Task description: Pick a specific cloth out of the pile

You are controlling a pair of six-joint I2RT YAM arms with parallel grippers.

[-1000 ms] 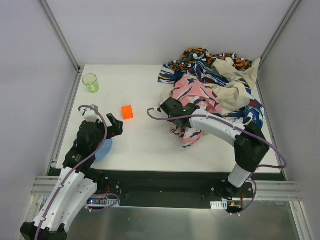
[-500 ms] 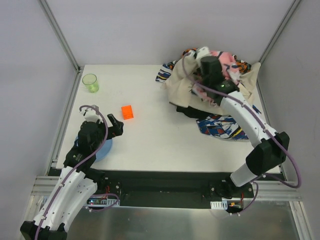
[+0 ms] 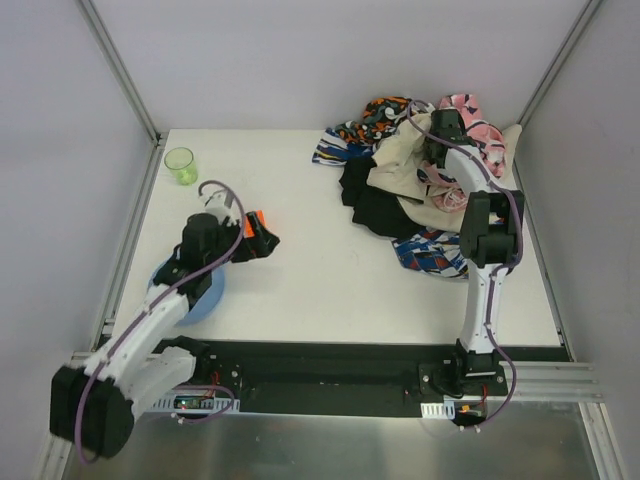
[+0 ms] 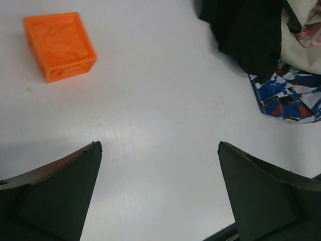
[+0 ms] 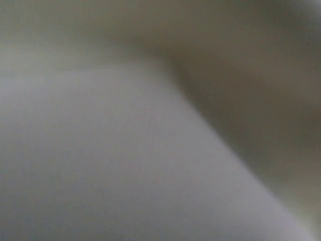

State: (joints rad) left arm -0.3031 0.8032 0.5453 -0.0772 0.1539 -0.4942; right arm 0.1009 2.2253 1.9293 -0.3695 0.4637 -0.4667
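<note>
The black cloth (image 3: 372, 203) lies partly uncovered at the left front of the pile (image 3: 400, 160), under a beige cloth (image 3: 398, 165). The left wrist view shows it at the top right (image 4: 251, 35), beside a blue-white print (image 4: 291, 98). My left gripper (image 3: 264, 240) (image 4: 159, 145) is open and empty over bare table, well left of the black cloth. My right gripper (image 3: 441, 133) reaches into the back of the pile next to a pink-navy cloth (image 3: 470, 120). Its fingers are hidden in fabric, and the right wrist view is only a grey blur.
An orange block (image 3: 254, 221) (image 4: 59, 45) sits just behind the left gripper. A green cup (image 3: 181, 165) stands at the far left. A blue dish (image 3: 203, 296) lies under the left arm. A blue-white print (image 3: 430, 252) trails toward the front right.
The right arm swung from the pile's front to its back, carrying the pink-navy cloth there and uncovering the black cloth. The left arm reached forward and right, beside the orange block.
</note>
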